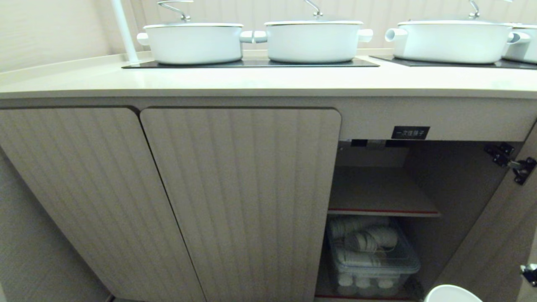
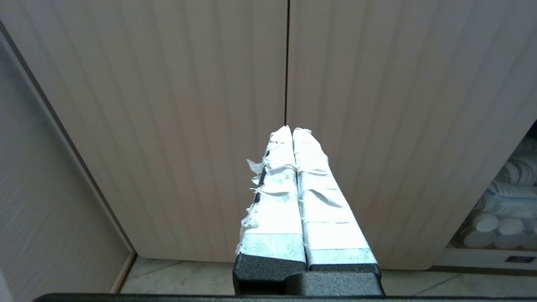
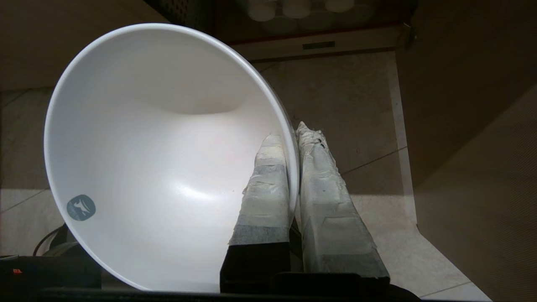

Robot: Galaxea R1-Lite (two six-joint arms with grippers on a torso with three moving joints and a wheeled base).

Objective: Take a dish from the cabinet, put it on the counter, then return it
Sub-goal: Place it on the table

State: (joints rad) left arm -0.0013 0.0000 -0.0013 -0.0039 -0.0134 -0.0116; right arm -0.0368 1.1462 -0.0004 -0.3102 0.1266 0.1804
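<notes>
Bowl [image 3: 159, 147] first: my right gripper [image 3: 293, 138] has its taped fingers [image 3: 268, 184] pinched on the rim, one inside the wall and one outside, and the bowl hangs low in front of the open cabinet [image 1: 419, 176], above the floor tiles. In the head view only a sliver of its white rim shows at the bottom edge, below the cabinet's open right-hand bay. The inner shelf [image 1: 377, 193] looks bare, and a clear bin of white dishware [image 1: 373, 256] sits under it. The counter [image 1: 251, 79] above carries lidded white pots [image 1: 193, 42] on black glass panels, with a free strip along its front edge. I can't tell from here whether I am on the way out or the way back; my guess is the lift to the counter is the step in hand. That calls for raising the bowl clear of the counter's front lip, keeping it level, and setting it on the bare strip short of the pots. My left gripper [image 2: 291, 130] is parked with fingers pressed together, facing the closed fluted doors [image 2: 168, 105].
</notes>
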